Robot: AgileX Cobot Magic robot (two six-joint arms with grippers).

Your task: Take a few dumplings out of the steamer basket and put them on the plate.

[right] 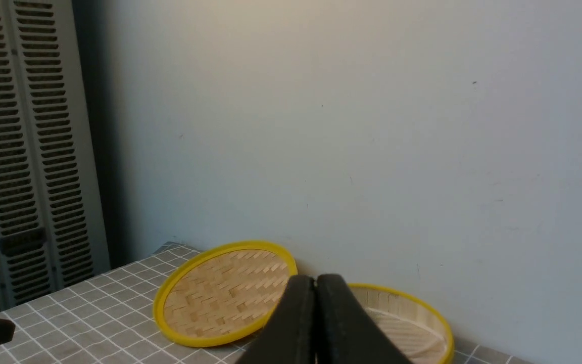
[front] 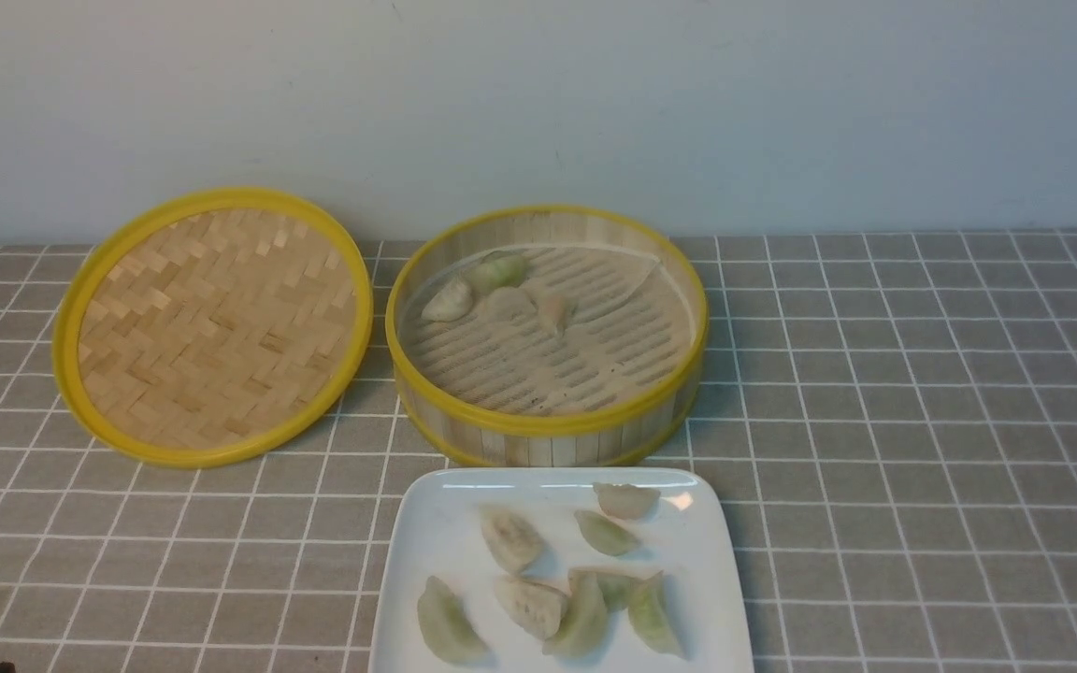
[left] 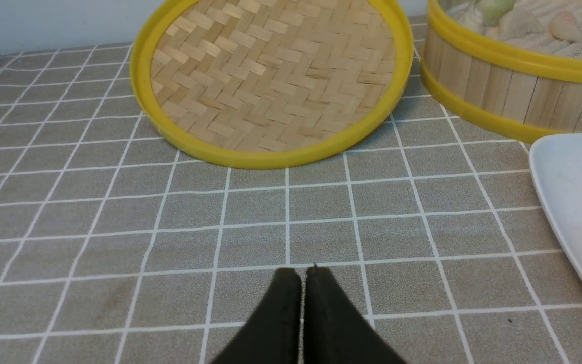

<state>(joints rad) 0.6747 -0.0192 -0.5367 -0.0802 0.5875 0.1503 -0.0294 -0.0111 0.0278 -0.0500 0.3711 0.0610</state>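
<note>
Far left we see the lid (front: 211, 327) leaning on the wall; right of it the basket (front: 548, 422) with four dumplings (front: 501, 292) – seven more on the near plate (front: 436, 542). Our left gripper (left: 301, 275) and right gripper (right: 315, 283) are clenched, empty.

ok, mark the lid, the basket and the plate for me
lid (front: 211, 327), front view, middle of its woven face
basket (front: 548, 425), front view, near yellow rim
plate (front: 436, 533), front view, bare white patch on the robot's left of the dumplings
</note>
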